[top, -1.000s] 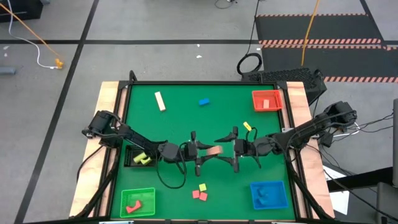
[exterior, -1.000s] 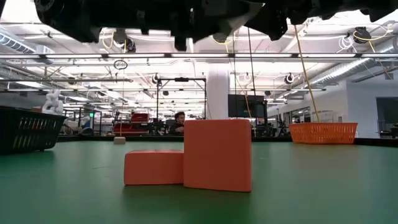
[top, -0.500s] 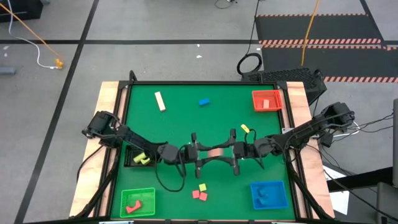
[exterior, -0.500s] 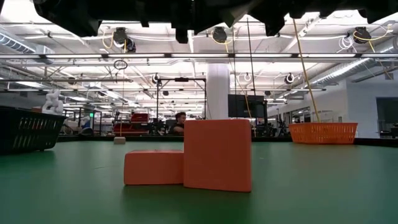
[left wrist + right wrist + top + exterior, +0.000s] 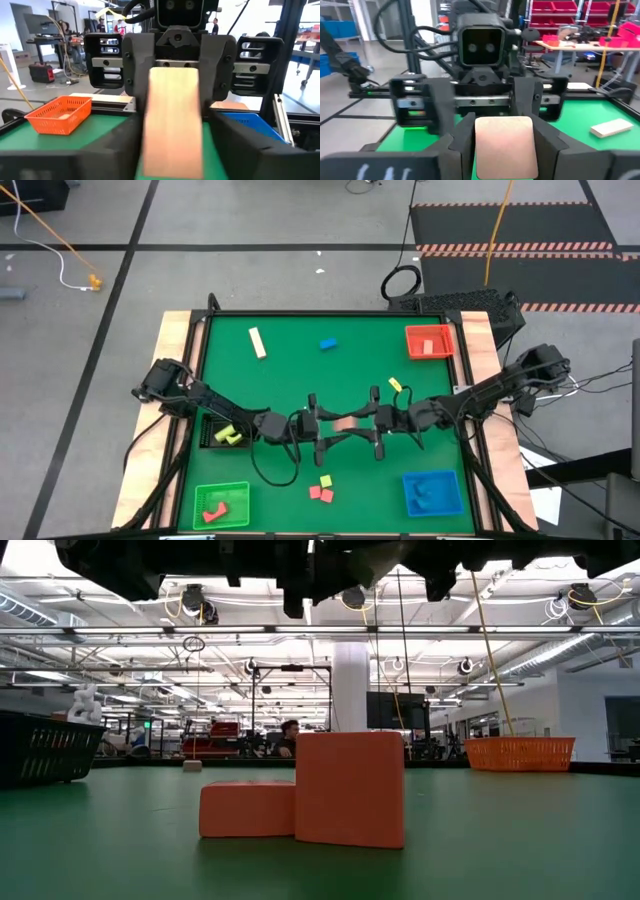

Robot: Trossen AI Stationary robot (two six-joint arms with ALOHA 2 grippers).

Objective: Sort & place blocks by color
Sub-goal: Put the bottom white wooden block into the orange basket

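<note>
We now have our right gripper [image 5: 377, 423] closed onto the pale tan wooden bar [image 5: 345, 423] held in mid-air over the table's centre, where earlier it stood off open, while our left gripper [image 5: 318, 423] loosens, so the hand-over is nearly made.

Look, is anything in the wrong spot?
Yes. Red toy blocks lie in the flat square green tray at the table's near left corner. Their colour does not match the tray, which looks odd for colour sorting.

A grey concrete floor [image 5: 250, 240] with dark seams surrounds the table; ceiling lights [image 5: 190, 595] glow overhead.
</note>
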